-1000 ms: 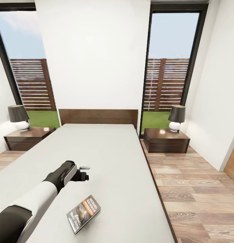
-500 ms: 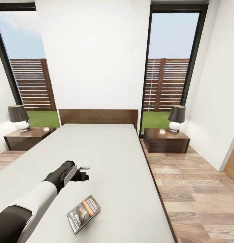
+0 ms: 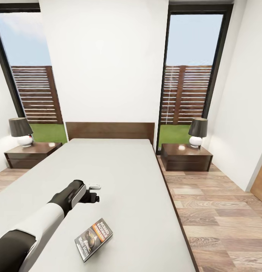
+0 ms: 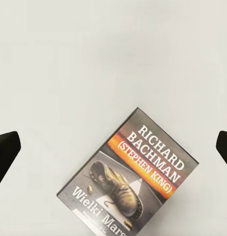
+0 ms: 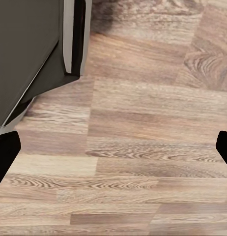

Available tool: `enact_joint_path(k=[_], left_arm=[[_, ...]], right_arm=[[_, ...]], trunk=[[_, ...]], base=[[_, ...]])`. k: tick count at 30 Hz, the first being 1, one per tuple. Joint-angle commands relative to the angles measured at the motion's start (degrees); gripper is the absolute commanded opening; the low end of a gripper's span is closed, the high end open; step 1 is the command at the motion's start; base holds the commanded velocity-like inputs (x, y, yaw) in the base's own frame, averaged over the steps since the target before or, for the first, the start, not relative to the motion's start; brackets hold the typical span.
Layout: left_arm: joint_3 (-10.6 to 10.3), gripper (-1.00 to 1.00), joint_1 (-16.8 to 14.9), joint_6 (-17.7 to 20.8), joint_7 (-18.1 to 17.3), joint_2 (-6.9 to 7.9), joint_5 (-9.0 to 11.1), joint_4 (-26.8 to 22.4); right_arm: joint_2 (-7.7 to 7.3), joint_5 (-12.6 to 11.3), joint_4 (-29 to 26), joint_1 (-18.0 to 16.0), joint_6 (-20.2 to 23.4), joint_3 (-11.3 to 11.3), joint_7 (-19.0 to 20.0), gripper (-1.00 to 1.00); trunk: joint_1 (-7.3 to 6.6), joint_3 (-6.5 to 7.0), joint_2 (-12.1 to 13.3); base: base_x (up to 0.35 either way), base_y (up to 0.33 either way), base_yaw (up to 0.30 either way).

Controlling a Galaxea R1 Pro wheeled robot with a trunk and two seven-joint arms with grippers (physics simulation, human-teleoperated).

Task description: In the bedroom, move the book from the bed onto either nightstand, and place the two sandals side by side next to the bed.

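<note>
Book (image 3: 93, 239) unmoved on bed (image 3: 119, 177); left gripper (image 3: 93, 192) still hovers beyond it, fingers (image 4: 5, 152) spread; grasp not begun.

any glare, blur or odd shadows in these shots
Head view: bright glare spots on both glossy nightstand tops; even daylight, almost no shadow on the bed. Left wrist view: book lettering sharp and readable, lower edge cropped. Right wrist view: floor grain crisp, flat lighting.
</note>
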Motion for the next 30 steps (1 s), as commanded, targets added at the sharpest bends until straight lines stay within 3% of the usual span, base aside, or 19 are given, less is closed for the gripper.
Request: enact_joint_path(k=[1, 25, 30], left_arm=[[-0.44, 1.0, -0.03, 0.18, 0.24, 0.07, 0.49, -0.09], [-0.48, 1.0, -0.25, 0.31, 0.3, -0.01, 0.47, -0.45], [-0.49, 1.0, -0.4, 0.42, 0.37, -0.02, 0.43, -0.54]], right_arm=[[-0.01, -0.57, 0.13, -0.02, -0.27, 0.5, -0.02, 1.0], [-0.34, -0.5, 0.42, 0.77, 0.33, 0.61, -0.2, 1.0], [-0.52, -0.49, 0.45, 2.01, 2.14, 0.61, -0.41, 1.0]], trunk=[[0.0, -0.05, -0.03], [0.0, -0.05, -0.03], [0.0, -0.05, -0.03]], base=[[0.0, 0.0, 0.0], [0.0, 0.0, 0.0], [0.0, 0.0, 0.0]])
